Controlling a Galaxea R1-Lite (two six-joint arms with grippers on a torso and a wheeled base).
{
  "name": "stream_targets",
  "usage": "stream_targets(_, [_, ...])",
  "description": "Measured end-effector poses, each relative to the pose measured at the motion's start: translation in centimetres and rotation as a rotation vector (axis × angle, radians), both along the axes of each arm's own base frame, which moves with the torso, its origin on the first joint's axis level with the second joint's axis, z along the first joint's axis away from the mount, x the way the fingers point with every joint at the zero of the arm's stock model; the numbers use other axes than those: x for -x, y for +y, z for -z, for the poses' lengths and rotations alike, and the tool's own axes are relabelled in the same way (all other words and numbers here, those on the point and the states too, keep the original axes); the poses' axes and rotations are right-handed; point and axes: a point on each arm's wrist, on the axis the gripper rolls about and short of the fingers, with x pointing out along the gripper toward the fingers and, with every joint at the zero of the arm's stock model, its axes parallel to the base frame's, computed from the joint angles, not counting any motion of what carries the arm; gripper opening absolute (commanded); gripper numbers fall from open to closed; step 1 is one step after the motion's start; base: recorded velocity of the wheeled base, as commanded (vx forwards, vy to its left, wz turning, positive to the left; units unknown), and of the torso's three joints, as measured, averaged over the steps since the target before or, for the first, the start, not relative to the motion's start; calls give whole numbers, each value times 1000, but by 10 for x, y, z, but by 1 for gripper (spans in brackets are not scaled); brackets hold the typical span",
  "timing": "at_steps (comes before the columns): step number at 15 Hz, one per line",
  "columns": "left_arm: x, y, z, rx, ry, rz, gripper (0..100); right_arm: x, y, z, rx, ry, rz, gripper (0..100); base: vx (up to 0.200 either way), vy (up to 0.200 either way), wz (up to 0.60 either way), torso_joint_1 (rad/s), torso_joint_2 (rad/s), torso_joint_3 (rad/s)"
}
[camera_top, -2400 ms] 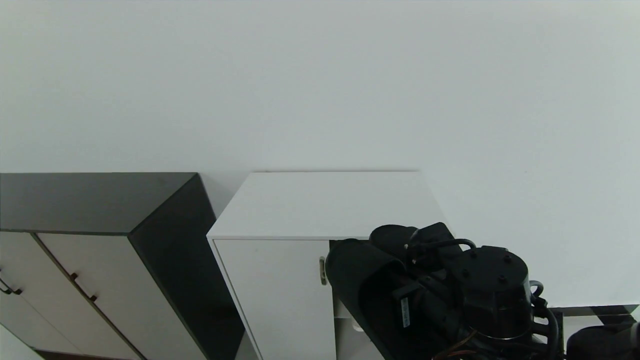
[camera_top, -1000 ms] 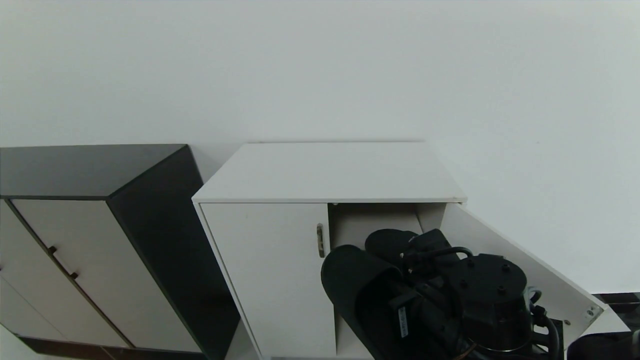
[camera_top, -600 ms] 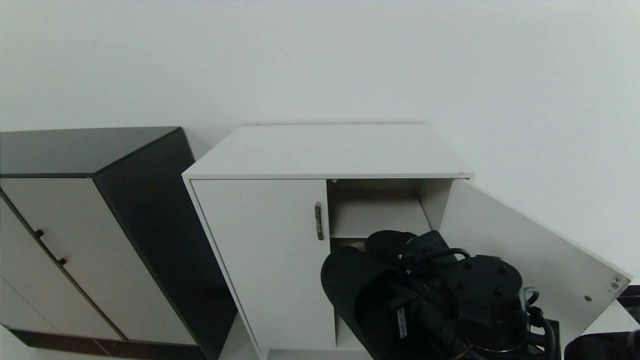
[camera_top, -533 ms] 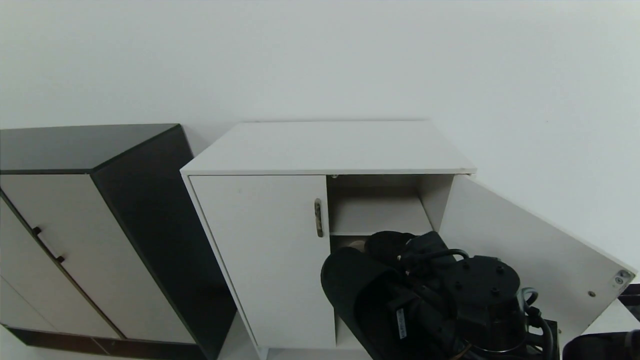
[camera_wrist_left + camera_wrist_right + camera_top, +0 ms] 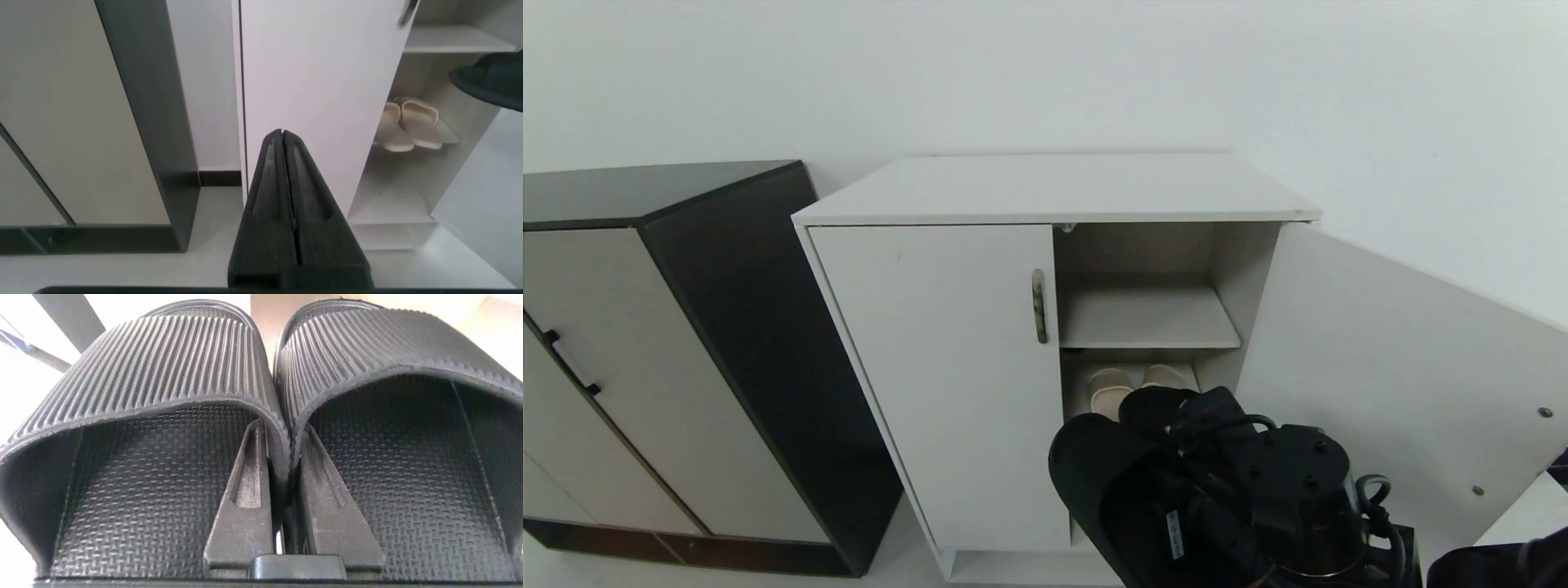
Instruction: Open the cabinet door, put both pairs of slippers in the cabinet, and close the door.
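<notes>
The white cabinet (image 5: 1054, 188) stands with its right door (image 5: 1405, 359) swung wide and its left door (image 5: 939, 367) closed. A beige pair of slippers (image 5: 1127, 385) lies on the lower shelf, also seen as the beige slippers (image 5: 411, 125) in the left wrist view. My right gripper (image 5: 279, 469) is shut on the inner edges of a black pair of slippers (image 5: 270, 433), held together in front of the open compartment; the black slippers (image 5: 1127, 465) hang low in the head view. My left gripper (image 5: 283, 143) is shut and empty, in front of the closed left door.
A black cabinet (image 5: 662, 343) with pale drawer fronts stands close to the left of the white one. A bare upper shelf (image 5: 1147, 314) sits above the beige slippers. The open door blocks the space to the right.
The head view has tilted downward, bringing the cabinet's inner shelves and the beige slippers into sight. The right arm with the black slippers has kept its place.
</notes>
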Motion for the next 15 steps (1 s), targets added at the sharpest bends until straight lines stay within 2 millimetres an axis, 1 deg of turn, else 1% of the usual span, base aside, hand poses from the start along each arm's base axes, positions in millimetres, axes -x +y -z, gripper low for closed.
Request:
stream_targets(4, [0,0,0,0,0,0,0,-5,-2,6,14,12,17,0,0,0,0,-84,452,365])
stream_targets(7, [0,0,0,0,0,0,0,-8,-3,8,16,9,31,0,0,0,0,-36,434,391])
stream_targets(8, [0,0,0,0,0,0,0,-8,-4,10,24,13,29,0,0,0,0,-17,232,217])
stream_targets(10, [0,0,0,1,0,0,0,-7,-4,11,26,20,24,0,0,0,0,0,105,98])
stream_targets(15, [0,0,0,1,0,0,0,-6,-4,14,36,25,20,0,0,0,0,0,0,0])
